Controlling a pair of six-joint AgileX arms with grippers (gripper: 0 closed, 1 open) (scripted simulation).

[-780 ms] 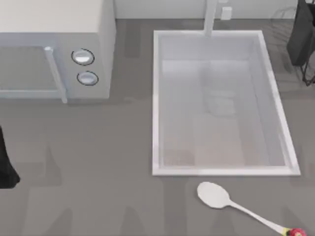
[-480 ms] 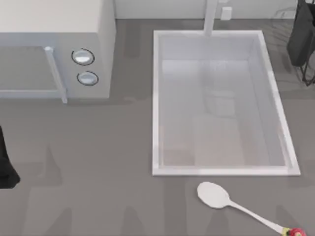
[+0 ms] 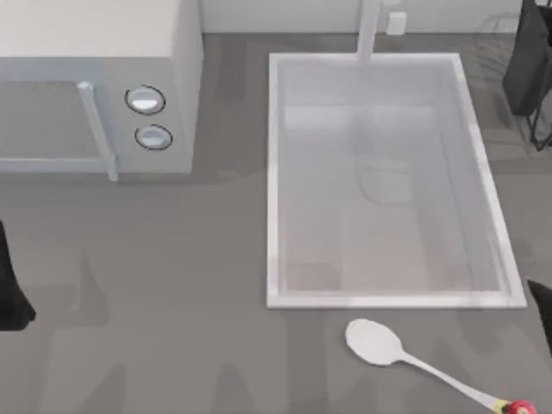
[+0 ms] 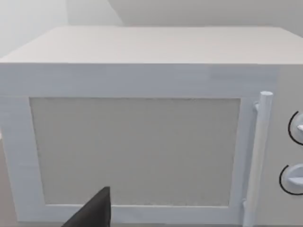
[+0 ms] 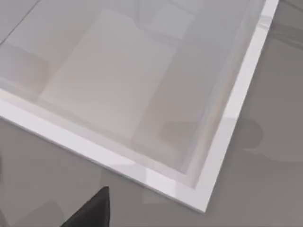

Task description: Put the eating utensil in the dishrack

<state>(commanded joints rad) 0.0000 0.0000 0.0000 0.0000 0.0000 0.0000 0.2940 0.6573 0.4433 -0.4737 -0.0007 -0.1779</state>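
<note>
Since the earlier frame, the right gripper (image 3: 542, 304) has entered at the top view's right edge; I cannot tell its grip. The spoon (image 3: 379, 343) lies lower right, the dishrack (image 3: 530, 65) upper right. In the right wrist view, the sink (image 5: 222, 137) rim sits close: a low reach might clip it.

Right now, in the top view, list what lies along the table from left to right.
Left arm at the edge → microwave → sink basin → spoon → right arm at the edge. The dishrack stands far right, at the back.
</note>
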